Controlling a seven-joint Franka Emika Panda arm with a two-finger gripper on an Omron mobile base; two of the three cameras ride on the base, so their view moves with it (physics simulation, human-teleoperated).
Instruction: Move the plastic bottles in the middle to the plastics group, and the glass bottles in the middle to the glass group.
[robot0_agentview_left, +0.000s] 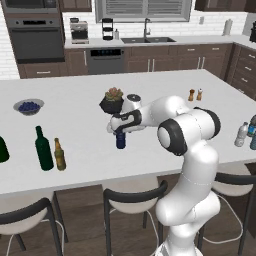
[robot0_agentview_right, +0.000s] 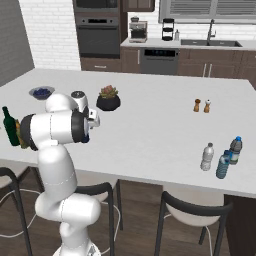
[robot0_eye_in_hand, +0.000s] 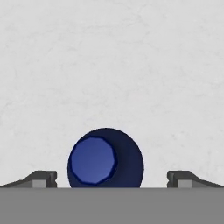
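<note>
A dark blue plastic bottle (robot0_agentview_left: 120, 142) stands upright on the white island counter (robot0_agentview_left: 150, 85), in front of the potted plant. My gripper (robot0_agentview_left: 120, 132) hangs straight above it, pointing down. In the hand view the bottle's blue cap and shoulder (robot0_eye_in_hand: 105, 158) sit between the fingertips (robot0_eye_in_hand: 43, 178) of my open gripper (robot0_eye_in_hand: 112, 179), with a gap on each side. The amber glass bottle (robot0_agentview_left: 60, 155) stands beside the tall green wine bottle (robot0_agentview_left: 43, 149) at the left, and a squatter green bottle (robot0_agentview_left: 2, 149) is at the picture's edge. The plastics group (robot0_agentview_right: 222, 159) stands near the counter's right end.
A potted plant (robot0_agentview_left: 113, 100) sits just behind the blue bottle. A bowl of blueberries (robot0_agentview_left: 28, 106) lies at the far left, and salt and pepper shakers (robot0_agentview_left: 195, 94) at the back right. Stools (robot0_agentview_left: 132, 197) line the counter's near edge.
</note>
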